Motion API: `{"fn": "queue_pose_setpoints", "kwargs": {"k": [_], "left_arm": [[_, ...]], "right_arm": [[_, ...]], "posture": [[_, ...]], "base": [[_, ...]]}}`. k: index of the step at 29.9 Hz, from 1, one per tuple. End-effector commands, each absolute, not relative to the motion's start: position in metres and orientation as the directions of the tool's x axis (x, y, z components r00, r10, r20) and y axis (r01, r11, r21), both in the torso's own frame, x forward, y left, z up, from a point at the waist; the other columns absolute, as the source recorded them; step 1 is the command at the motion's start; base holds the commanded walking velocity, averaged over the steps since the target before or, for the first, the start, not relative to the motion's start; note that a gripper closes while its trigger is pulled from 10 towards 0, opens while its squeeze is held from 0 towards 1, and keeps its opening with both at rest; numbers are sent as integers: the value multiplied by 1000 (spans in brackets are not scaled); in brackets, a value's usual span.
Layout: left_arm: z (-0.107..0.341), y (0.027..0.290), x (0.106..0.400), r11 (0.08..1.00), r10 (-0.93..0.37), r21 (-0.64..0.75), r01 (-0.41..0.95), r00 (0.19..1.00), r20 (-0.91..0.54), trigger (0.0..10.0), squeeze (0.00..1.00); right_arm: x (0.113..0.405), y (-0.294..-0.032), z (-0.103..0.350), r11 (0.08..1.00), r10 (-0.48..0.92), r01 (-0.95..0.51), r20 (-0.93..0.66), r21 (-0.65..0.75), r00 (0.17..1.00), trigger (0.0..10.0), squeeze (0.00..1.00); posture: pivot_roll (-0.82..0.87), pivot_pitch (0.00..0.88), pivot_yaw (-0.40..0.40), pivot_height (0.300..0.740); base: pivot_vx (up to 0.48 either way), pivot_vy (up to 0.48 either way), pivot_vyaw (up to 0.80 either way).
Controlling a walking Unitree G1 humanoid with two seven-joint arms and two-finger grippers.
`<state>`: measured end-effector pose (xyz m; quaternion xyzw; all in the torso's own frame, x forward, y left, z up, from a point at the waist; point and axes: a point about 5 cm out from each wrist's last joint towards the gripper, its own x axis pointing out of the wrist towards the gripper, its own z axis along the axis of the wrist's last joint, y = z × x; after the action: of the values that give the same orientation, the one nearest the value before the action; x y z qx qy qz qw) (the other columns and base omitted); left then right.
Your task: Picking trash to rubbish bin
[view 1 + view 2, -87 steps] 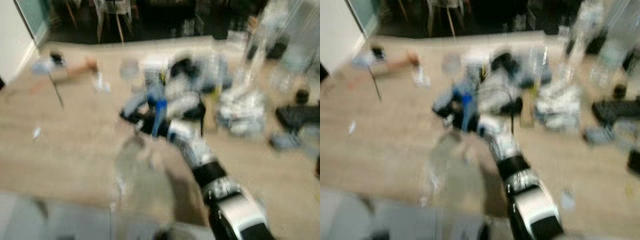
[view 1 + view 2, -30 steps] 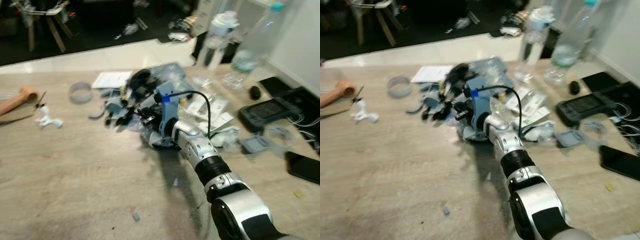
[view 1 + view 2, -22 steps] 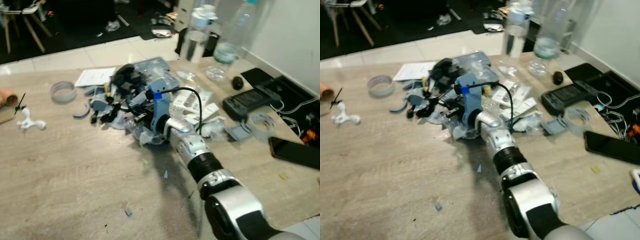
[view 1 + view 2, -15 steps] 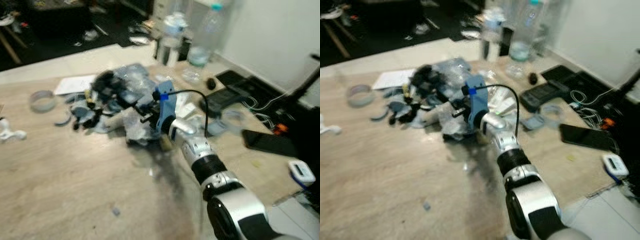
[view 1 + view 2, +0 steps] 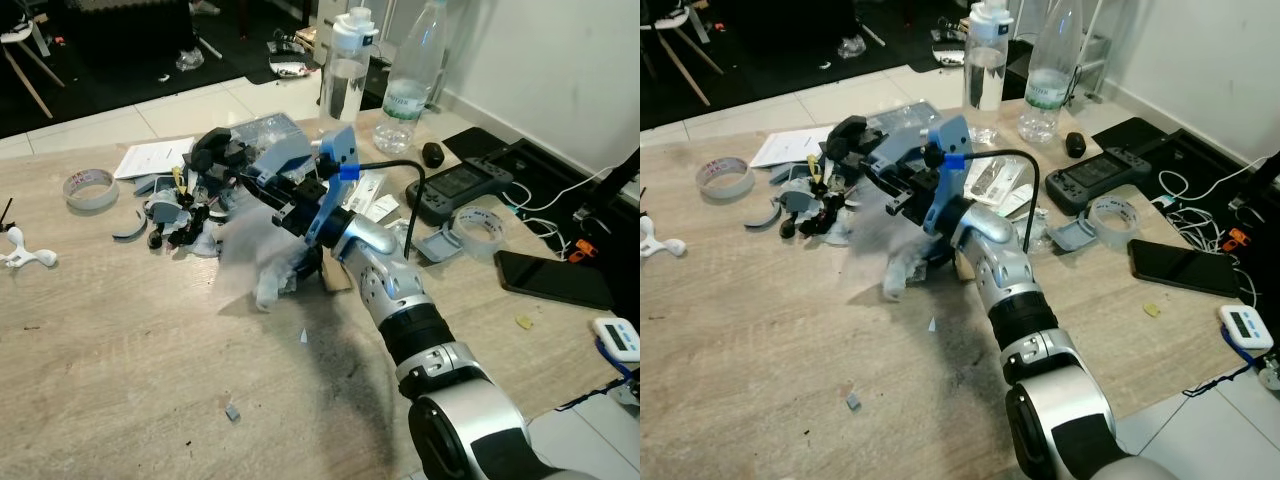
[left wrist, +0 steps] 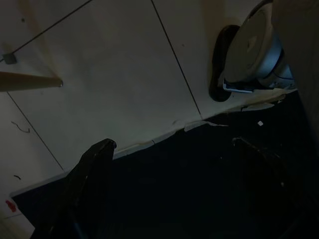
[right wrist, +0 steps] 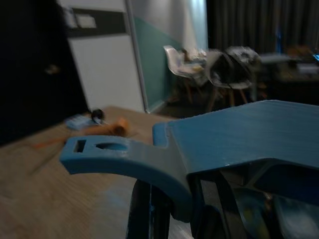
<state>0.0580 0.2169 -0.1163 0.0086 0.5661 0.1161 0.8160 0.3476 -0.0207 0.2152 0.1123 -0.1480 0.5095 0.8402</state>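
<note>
left eye view: crumpled clear plastic trash (image 5: 262,270) hangs just above the wooden table (image 5: 120,330) near its middle, clamped in the right gripper (image 5: 290,245) beside the clutter pile (image 5: 200,185) toward the far edge. pickup looks done; carrying to a bin remains. left gripper (image 6: 94,189) idle, fingers' state unclear.

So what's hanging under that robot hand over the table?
A crumpled clear plastic wrapper hangs below the right gripper, its lower end near the table. The fingertips show above the wrapper.
</note>
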Motion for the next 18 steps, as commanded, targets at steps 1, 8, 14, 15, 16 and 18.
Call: {"fn": "queue_pose_setpoints", "kwargs": {"k": [1,8,14,15,16,18], "left_arm": [[-114,218,68,974,203,151,-168,357,-912,10000,0],[-115,217,67,974,200,146,-173,353,-914,10000,0],[-115,217,66,974,200,146,-173,351,-915,10000,0],[-115,217,66,974,200,147,-174,350,-915,10000,0],[-115,217,66,974,200,147,-174,349,-916,10000,0],[-115,217,66,974,201,148,-173,348,-916,10000,0]], "right_arm": [[343,-24,222,418,819,-908,416,42,396,10000,0],[321,-18,229,214,866,-976,455,42,209,10000,0],[322,-16,223,229,877,-973,424,40,224,10000,0],[322,-16,221,237,883,-971,409,38,232,10000,0],[322,-15,219,243,886,-969,399,37,237,10000,0],[323,-14,217,255,891,-966,380,31,248,10000,0]], "posture": [[81,41,-52,740],[76,45,-48,740],[74,54,-46,740],[74,54,-46,740],[74,54,-46,740],[74,54,-46,740]], "base": [[0,0,0],[0,0,0],[0,0,0],[0,0,0],[0,0,0],[0,0,0]]}}
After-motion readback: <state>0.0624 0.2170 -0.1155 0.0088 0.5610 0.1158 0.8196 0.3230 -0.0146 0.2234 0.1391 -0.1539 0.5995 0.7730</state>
